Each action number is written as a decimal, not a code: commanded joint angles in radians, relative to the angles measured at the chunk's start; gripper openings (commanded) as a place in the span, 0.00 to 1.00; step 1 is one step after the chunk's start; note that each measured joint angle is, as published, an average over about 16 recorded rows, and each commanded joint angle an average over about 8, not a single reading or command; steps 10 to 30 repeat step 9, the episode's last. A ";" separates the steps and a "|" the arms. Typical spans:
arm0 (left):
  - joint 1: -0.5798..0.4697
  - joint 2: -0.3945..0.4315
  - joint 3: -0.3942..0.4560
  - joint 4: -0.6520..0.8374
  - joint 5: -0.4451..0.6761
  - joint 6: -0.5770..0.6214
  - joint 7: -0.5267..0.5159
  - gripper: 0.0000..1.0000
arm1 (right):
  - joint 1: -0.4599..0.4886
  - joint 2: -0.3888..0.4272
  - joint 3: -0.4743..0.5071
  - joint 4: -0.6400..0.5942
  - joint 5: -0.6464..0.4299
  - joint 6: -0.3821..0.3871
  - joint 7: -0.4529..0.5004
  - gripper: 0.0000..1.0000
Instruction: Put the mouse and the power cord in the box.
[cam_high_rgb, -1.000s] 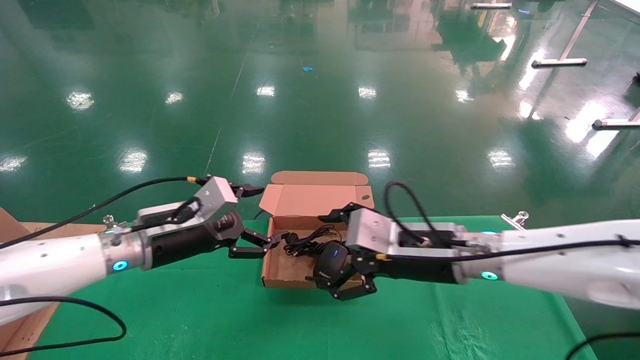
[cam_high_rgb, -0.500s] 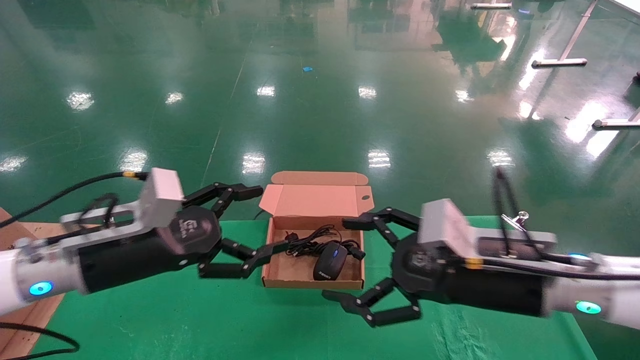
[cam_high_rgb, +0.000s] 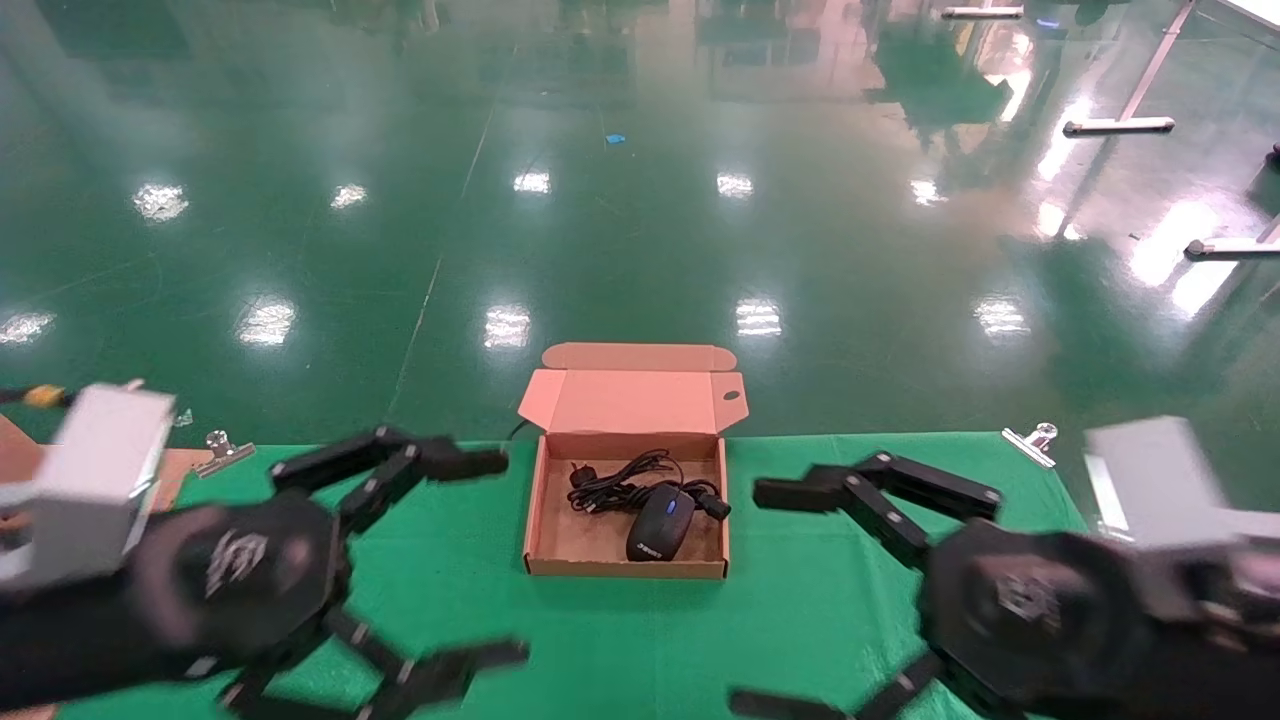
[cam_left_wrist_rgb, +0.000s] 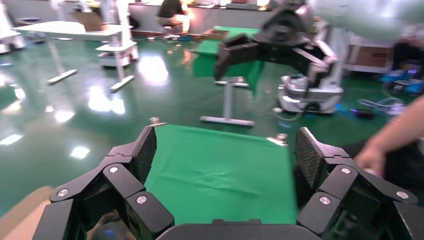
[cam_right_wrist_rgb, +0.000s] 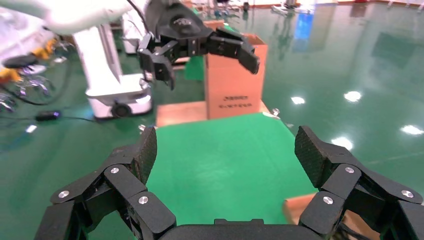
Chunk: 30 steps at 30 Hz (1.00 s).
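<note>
The box (cam_high_rgb: 625, 570) sits open on the green cloth, its flap lid standing up at the back. Inside it, the mouse (cam_high_rgb: 660, 522) lies toward the front with its blue spot up. The bundled power cord (cam_high_rgb: 615, 485) lies behind it. My left gripper (cam_high_rgb: 505, 557) hangs open and empty to the left of the box, close to the camera. My right gripper (cam_high_rgb: 752, 598) hangs open and empty to the box's right. The left wrist view has the left gripper (cam_left_wrist_rgb: 225, 145) over bare cloth. The right gripper (cam_right_wrist_rgb: 225, 142) is also over cloth, with a box corner (cam_right_wrist_rgb: 300, 207) at one side.
Metal clips (cam_high_rgb: 222, 452) (cam_high_rgb: 1030, 440) pin the cloth at the table's far corners. A bigger printed cardboard box (cam_right_wrist_rgb: 232, 85) stands beyond the table's left end. A person's hand (cam_left_wrist_rgb: 380, 150) shows at the right end. Shiny green floor lies behind the table.
The right gripper has let go of the mouse, which now rests in the box. Both arms have pulled back from the box and up toward the camera, jaws wide.
</note>
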 joint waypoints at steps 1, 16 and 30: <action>0.018 -0.022 -0.026 -0.037 -0.014 0.033 -0.031 1.00 | -0.021 0.027 0.027 0.025 0.029 -0.025 0.025 1.00; 0.051 -0.064 -0.075 -0.106 -0.041 0.095 -0.075 1.00 | -0.054 0.067 0.069 0.064 0.075 -0.062 0.052 1.00; 0.051 -0.064 -0.075 -0.106 -0.041 0.095 -0.075 1.00 | -0.054 0.067 0.069 0.064 0.075 -0.062 0.052 1.00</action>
